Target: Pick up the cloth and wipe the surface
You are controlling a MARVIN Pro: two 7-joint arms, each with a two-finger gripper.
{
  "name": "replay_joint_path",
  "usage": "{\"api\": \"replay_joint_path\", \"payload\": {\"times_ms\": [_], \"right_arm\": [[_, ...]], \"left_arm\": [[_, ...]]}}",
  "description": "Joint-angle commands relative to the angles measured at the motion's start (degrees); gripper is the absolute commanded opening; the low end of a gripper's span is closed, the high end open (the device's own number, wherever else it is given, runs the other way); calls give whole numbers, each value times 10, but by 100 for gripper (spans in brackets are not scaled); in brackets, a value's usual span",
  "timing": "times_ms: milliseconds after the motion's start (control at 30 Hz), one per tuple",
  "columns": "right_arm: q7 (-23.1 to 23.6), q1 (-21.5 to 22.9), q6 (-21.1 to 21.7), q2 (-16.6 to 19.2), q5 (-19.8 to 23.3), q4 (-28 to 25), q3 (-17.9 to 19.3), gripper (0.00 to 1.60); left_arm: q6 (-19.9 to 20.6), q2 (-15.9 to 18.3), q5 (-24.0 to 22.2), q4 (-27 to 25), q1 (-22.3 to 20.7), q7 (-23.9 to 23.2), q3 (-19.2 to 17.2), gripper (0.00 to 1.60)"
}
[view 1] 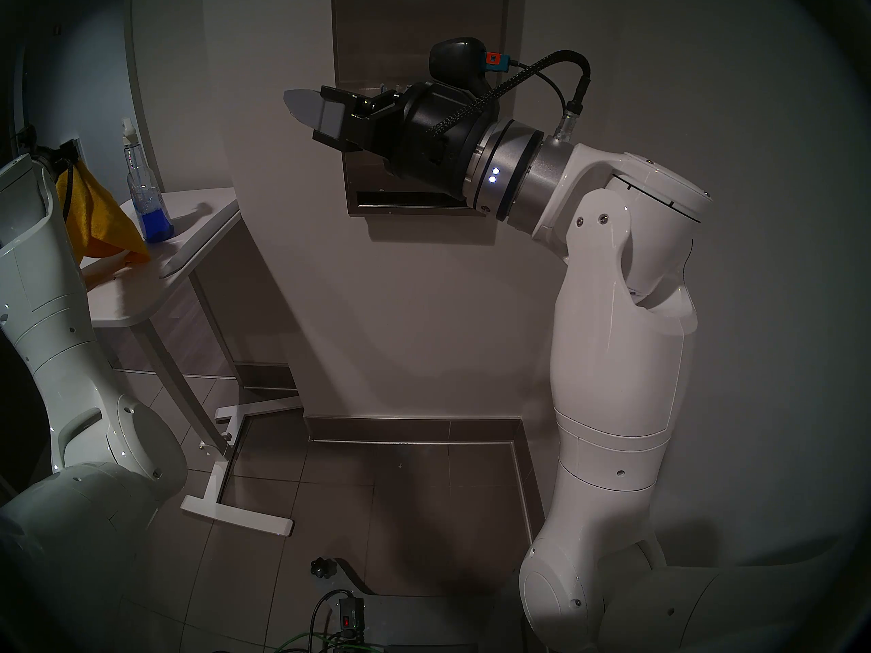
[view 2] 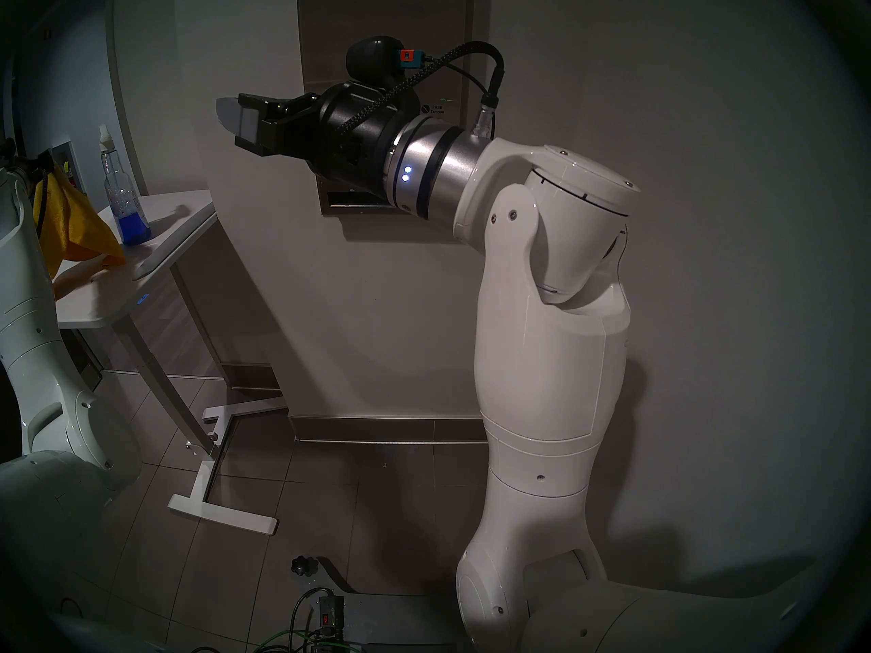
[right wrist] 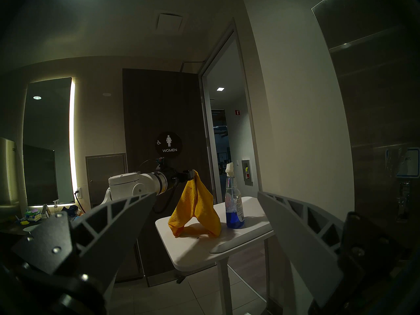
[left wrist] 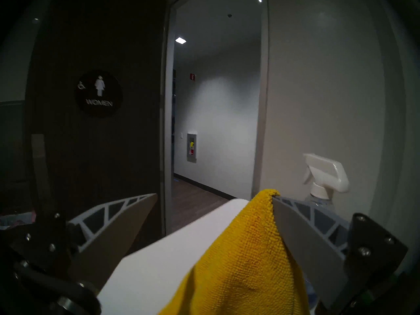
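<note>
The mustard-yellow cloth (right wrist: 195, 207) hangs from my left gripper (right wrist: 191, 172), its lower ends resting on the white side table (right wrist: 193, 253). In the left wrist view the left gripper (left wrist: 214, 195) stands open, and the cloth (left wrist: 245, 251) is draped over the tip of one finger (left wrist: 302, 239). The cloth also shows in the head views (view 1: 103, 214) (view 2: 75, 228). My right gripper (view 1: 306, 112) (right wrist: 206, 193) is open and empty, held high in front of the brushed steel dispenser panel (view 1: 419, 25) (right wrist: 375, 103), pointing left toward the table.
A spray bottle of blue liquid (view 1: 146, 199) (right wrist: 234, 207) stands on the table (view 1: 198, 223) just right of the cloth. A dark door with a WOMEN sign (right wrist: 169, 144) and an open doorway (left wrist: 216, 114) lie beyond. The table's white legs (view 1: 235, 510) spread over the tiled floor.
</note>
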Motion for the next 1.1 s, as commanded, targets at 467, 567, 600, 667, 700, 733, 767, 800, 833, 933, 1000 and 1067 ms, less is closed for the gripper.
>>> {"api": "replay_joint_path", "payload": {"times_ms": [467,567,600,667,700,733,767,800,833,933,1000,1067], "right_arm": [[0,10,-3,-2,1,-11,1,151],[0,9,-3,-2,1,-11,1,151],[0,9,-3,-2,1,-11,1,151],[0,9,-3,-2,1,-11,1,151],[0,9,-3,-2,1,-11,1,151],[0,9,-3,-2,1,-11,1,151],[0,9,-3,-2,1,-11,1,151],[0,9,-3,-2,1,-11,1,151],[0,9,-3,-2,1,-11,1,151],[0,9,-3,-2,1,-11,1,151],[0,9,-3,-2,1,-11,1,151],[0,9,-3,-2,1,-11,1,151]], "left_arm": [[64,-100,-13,-125,115,-33,-31,160],[64,-126,-21,-141,124,-41,-29,160],[64,-137,-22,-147,130,-41,-31,160],[64,-152,-19,-158,145,-37,-33,160],[64,-161,-19,-164,151,-36,-36,160],[64,-168,-18,-172,159,-36,-37,160],[64,-172,-17,-177,166,-36,-38,160],[64,-179,-15,-184,172,-36,-39,160],[64,-184,-12,-190,176,-31,-41,160],[64,-194,-8,-210,188,-33,-46,160],[64,-202,-8,-220,196,-37,-45,160],[64,-207,-2,-237,208,-39,-37,160]]}}
